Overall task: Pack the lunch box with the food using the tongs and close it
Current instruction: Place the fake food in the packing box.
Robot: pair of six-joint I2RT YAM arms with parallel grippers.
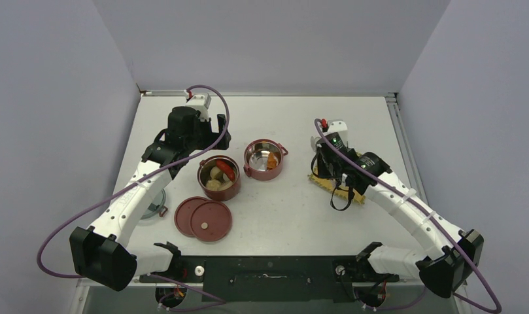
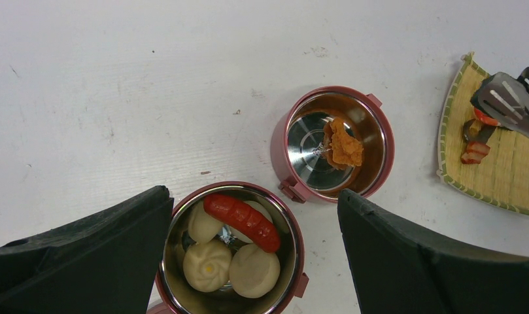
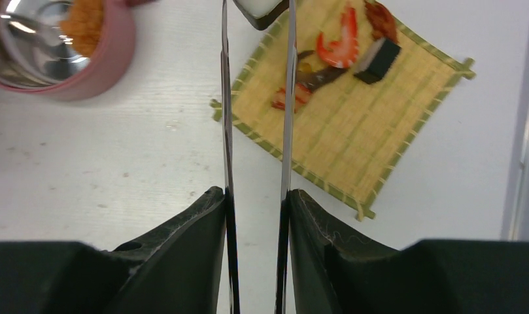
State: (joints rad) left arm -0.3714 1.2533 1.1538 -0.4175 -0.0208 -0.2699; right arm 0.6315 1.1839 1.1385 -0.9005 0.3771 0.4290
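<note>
The lunch box stands as two open dark-red bowls. The near bowl (image 2: 294, 261) holds pale round buns (image 2: 207, 265) and a red sausage (image 2: 242, 221). The far bowl (image 2: 379, 131) holds an orange piece (image 2: 345, 145). Two flat dark-red lids (image 1: 203, 218) lie in front of them. My left gripper (image 2: 252, 196) hangs open over the near bowl with nothing between its fingers. My right gripper (image 3: 256, 196) is shut on the silver tongs (image 3: 223, 98). Their tips reach over the yellow mat (image 3: 353, 124), with a white, dark-edged piece (image 3: 261, 10) between them. More food (image 3: 337, 46) lies on the mat.
A grey round object (image 1: 153, 206) lies partly under the left arm. The mat sits right of the bowls, near the table's right edge rail (image 3: 526, 118). Walls close in the table at the back and on both sides.
</note>
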